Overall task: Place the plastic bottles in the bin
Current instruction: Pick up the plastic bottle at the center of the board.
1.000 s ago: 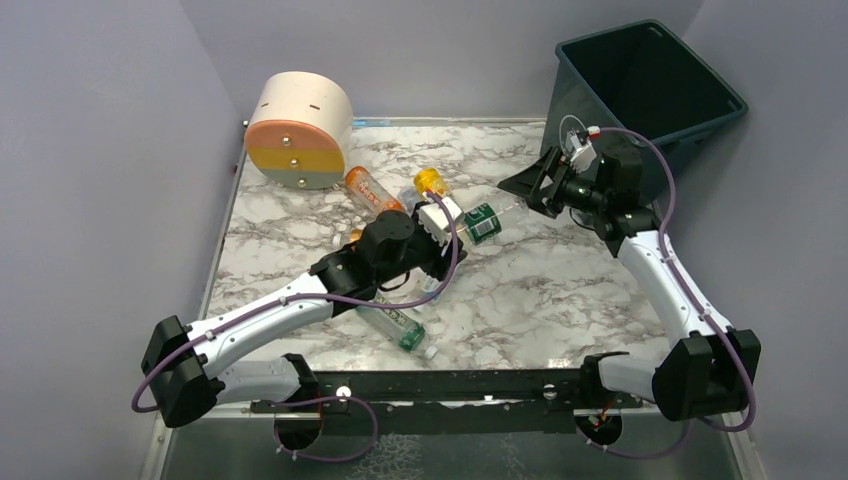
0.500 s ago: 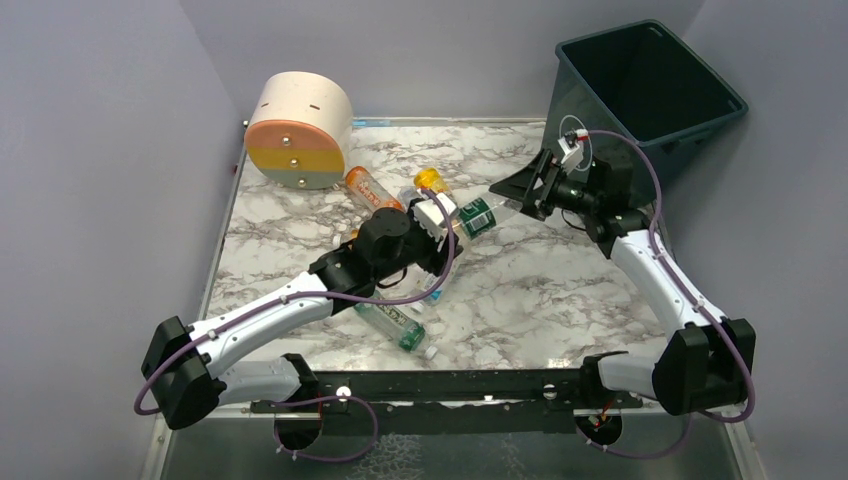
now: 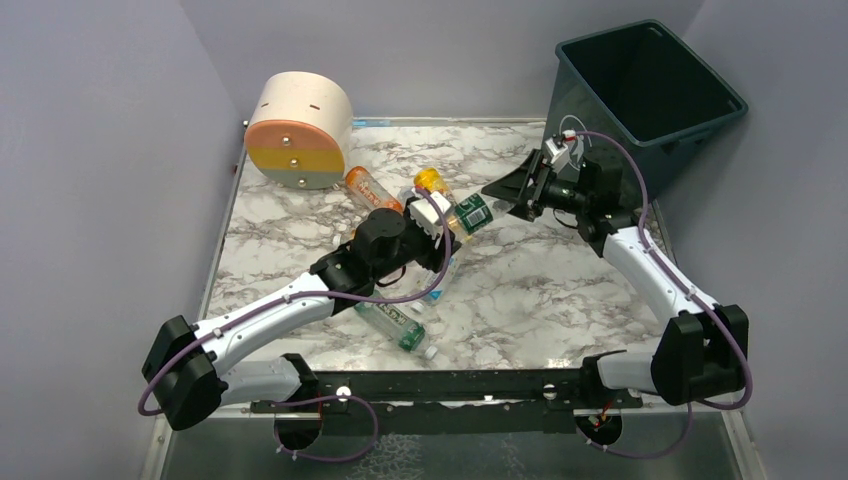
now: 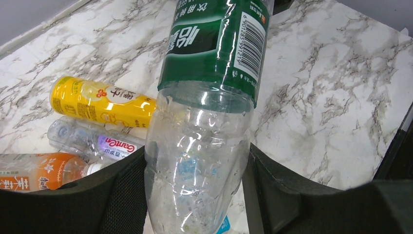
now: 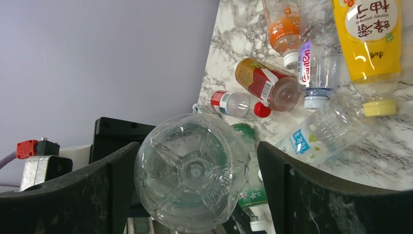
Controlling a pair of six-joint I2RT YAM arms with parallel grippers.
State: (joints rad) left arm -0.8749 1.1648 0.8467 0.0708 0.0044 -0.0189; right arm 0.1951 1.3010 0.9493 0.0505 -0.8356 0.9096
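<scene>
Up front by the bases, a spare bottle [image 3: 398,325] lies loose. Mid-table, your left gripper [image 4: 197,180] clamps the green-labelled bottle [image 4: 214,48], base offered out, likely for handover. Your right gripper [image 5: 195,185] straddles that base, jaws wide, gaps both sides; only its wrist view shows that. Behind stands the bin [image 3: 610,130].

Your light is even and diffuse from overhead in all 3 views. The marble bench [image 3: 560,300] reads bright, shadows under the arms are soft, and the inside of the bin [image 3: 650,80] stays dark. In the left wrist view, white glare streaks the green-labelled bottle [image 4: 204,122]. The left hand [image 4: 197,190] shows only as near-black, slightly blurred fingers [image 4: 117,195]. In the right wrist view, glare sits on the yellow bottle [image 5: 370,39].
</scene>
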